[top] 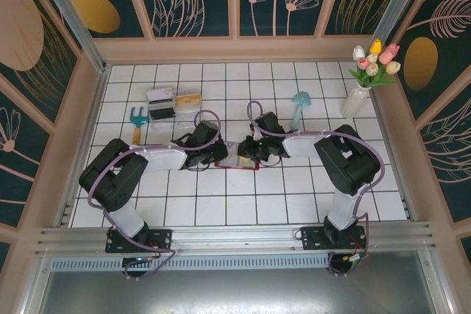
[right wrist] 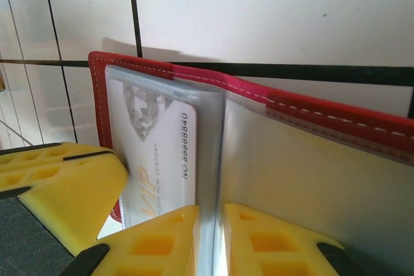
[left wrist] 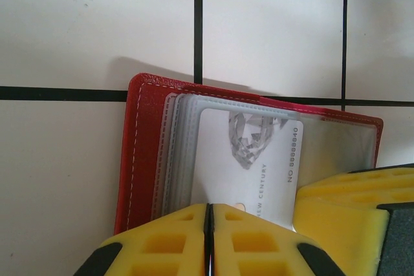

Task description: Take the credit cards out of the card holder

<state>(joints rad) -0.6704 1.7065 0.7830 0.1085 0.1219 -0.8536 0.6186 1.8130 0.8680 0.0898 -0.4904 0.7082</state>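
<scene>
At centre of the top view: the holder [top: 239,167] is lying open on the white tiles [top: 221,204], with both arms reaching in over it from left and right.
Holder: its red cover is facing down and its clear pockets are facing up. In the left wrist view it is sitting in the lower middle of the frame.
Card: a pale card [left wrist: 252,159] printed with a gem is sitting in a pocket, its lower end running under the yellow fingers.
Left gripper [left wrist: 208,214]: the jaws are pressing together at bottom centre of its frame, right at the card's lower edge. I cannot tell whether anything is caught between them.
Right gripper [right wrist: 210,218]: the jaws are parted around a clear sleeve [right wrist: 210,159] rising from the holder's fold, at bottom centre of its frame.
Grippers: they are working just beside each other.
Upper left of the top view: a clear box [top: 162,103] and a blue rake [top: 137,117] are lying well apart from the holder.
Upper right: a vase [top: 357,99] is holding tulips.
</scene>
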